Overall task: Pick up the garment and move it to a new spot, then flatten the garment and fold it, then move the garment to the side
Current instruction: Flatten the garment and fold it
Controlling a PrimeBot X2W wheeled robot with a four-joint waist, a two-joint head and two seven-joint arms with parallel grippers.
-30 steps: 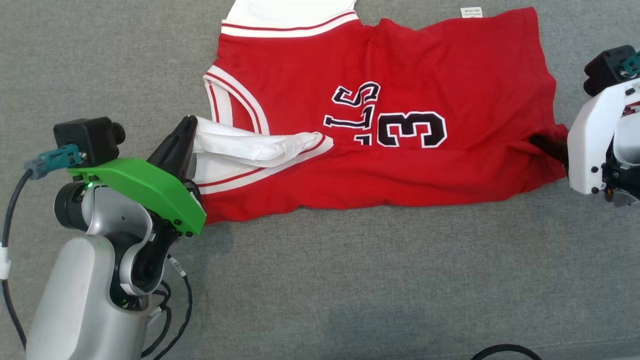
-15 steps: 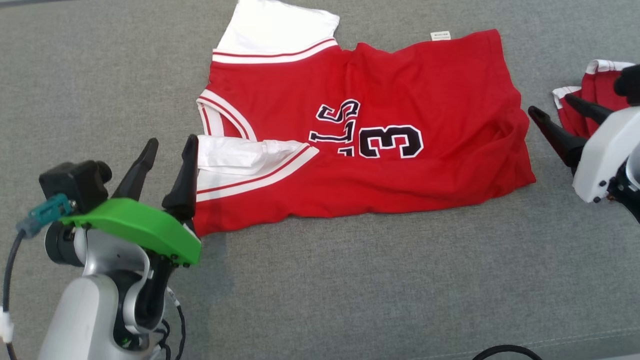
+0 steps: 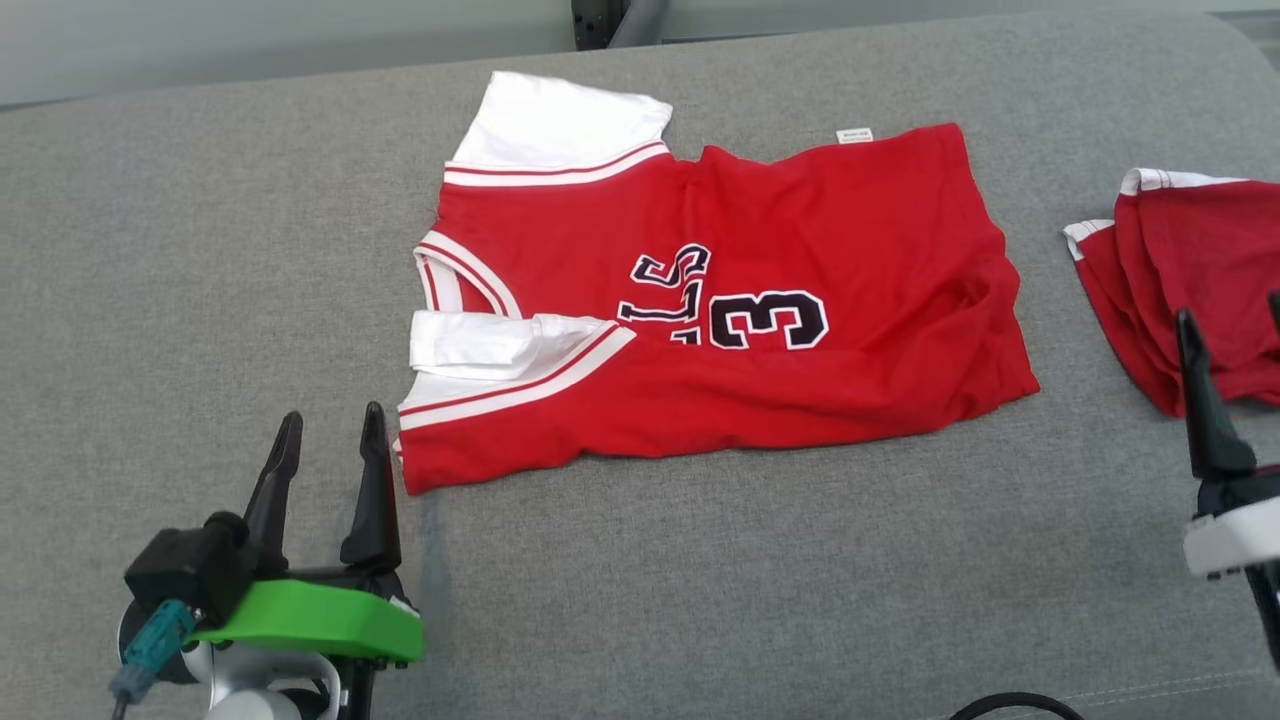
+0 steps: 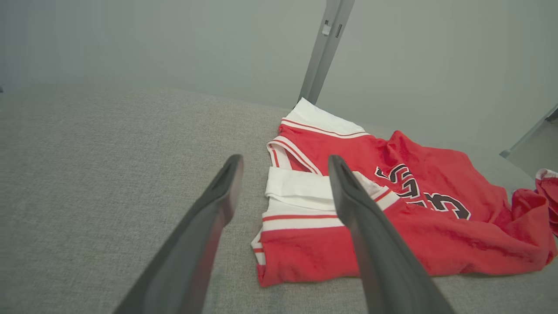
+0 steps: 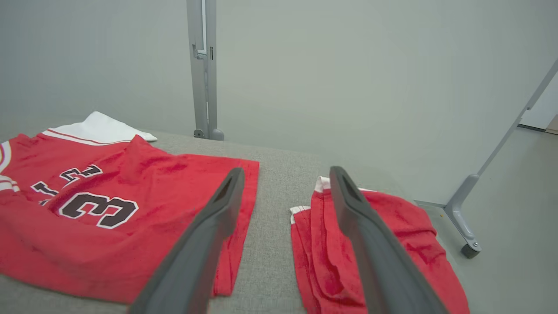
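Note:
The garment [image 3: 800, 240], a red jersey with white trim and a black "3", lies folded lengthwise on the grey fabric surface [image 3: 700, 570]. One white sleeve is tucked over its left end. My left gripper [image 3: 332, 418] stands open at the lower left, just short of the jersey's near left corner and apart from it. The left wrist view shows the jersey [image 4: 392, 226] past the spread left gripper [image 4: 284, 159]. My right gripper [image 3: 1232, 310] is open at the right edge, at the near side of another red pile; the right wrist view shows the gripper [image 5: 287, 171] holding nothing.
A second red garment [image 3: 1190, 260] lies bunched at the right edge, also seen from the right wrist [image 5: 392, 244]. A grey metal post [image 5: 204, 65] stands behind the surface's far edge. A stand leg with a caster [image 5: 468, 248] is on the floor. A black cable [image 3: 1010, 705] loops at the bottom.
Both grippers have opened and let go of the jersey's ends, then drawn back toward me. The jersey now lies free. The head camera has shifted, showing more of the far edge.

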